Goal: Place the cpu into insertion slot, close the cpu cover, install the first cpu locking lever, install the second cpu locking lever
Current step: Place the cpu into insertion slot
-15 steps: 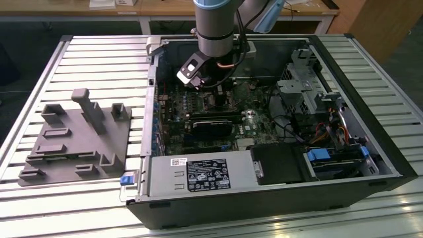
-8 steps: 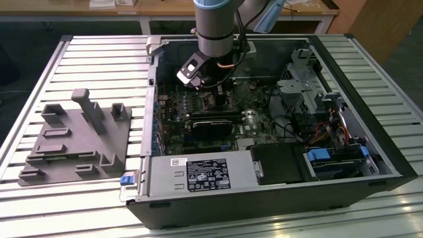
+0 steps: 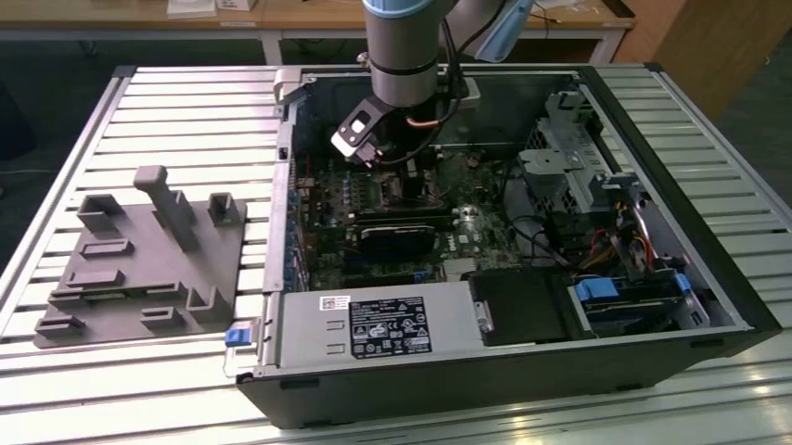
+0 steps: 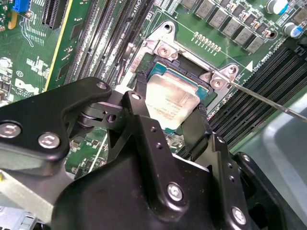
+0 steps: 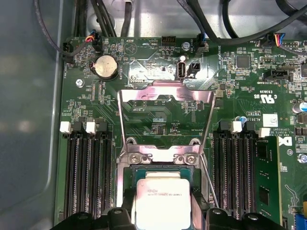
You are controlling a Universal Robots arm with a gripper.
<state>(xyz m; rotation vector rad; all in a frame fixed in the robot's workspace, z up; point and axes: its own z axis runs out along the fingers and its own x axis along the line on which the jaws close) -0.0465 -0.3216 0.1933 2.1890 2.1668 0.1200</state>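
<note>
gripper (image 4: 170,112): black fingers (image 4: 139,111) clamped on two opposite edges of the cpu (image 5: 160,201), seen in both wrist views
cpu: silvery top upward, directly over the insertion slot (image 5: 158,171); whether it is fully seated cannot be told
insertion slot: dark square socket at the middle of the motherboard (image 5: 230,96), between two banks of memory slots (image 5: 88,172)
cpu cover (image 5: 165,92): swung open, standing up from its hinge at the slot's edge
locking lever (image 5: 207,178): thin wire rod, raised beside the slot
computer case (image 3: 495,380): lying open on the slatted table (image 3: 185,102), with the arm (image 3: 402,37) reaching into it
grey fixture (image 3: 136,260): near the table's edge at the exterior view's left
</note>
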